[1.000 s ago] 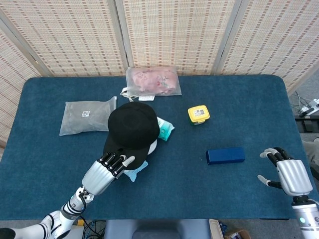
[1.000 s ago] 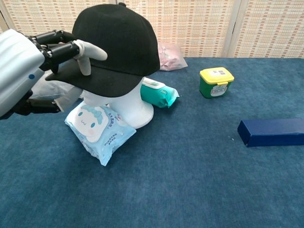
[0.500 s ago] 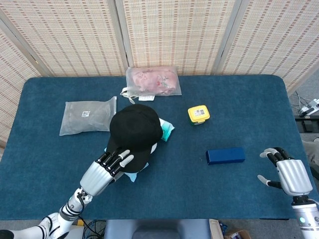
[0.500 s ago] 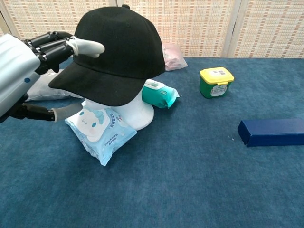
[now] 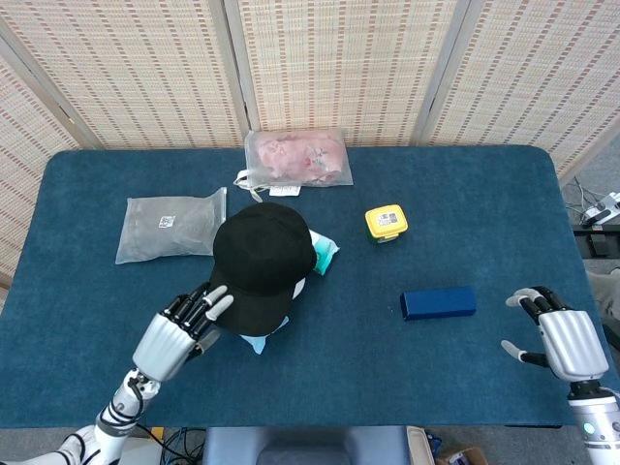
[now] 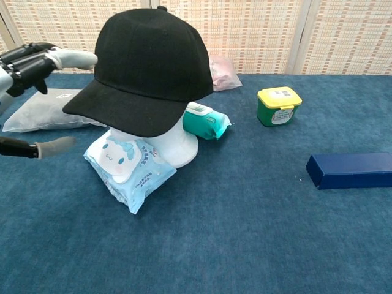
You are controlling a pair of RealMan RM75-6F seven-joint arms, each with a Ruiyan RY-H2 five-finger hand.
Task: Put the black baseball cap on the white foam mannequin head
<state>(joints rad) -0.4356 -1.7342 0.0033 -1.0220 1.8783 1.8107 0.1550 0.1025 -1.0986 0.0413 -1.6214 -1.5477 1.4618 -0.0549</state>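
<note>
Chest view, left to right: my left hand hangs at nine o'clock from the cap, fingers spread and holding nothing, thumb well above the table. The black cap sits on the white foam head, brim tipped down toward me and hiding the face; only the neck and base show. A pale blue wipes packet leans against the base at seven o'clock, a teal pack lies at three o'clock. Farther right stand a yellow-lidded jar and a dark blue box. From the head view, my left hand is just beside the brim without gripping it, and my right hand waits at the far edge, open and empty. By my reading the cap is on; what may remain is straightening it and drawing my arm clear.
</note>
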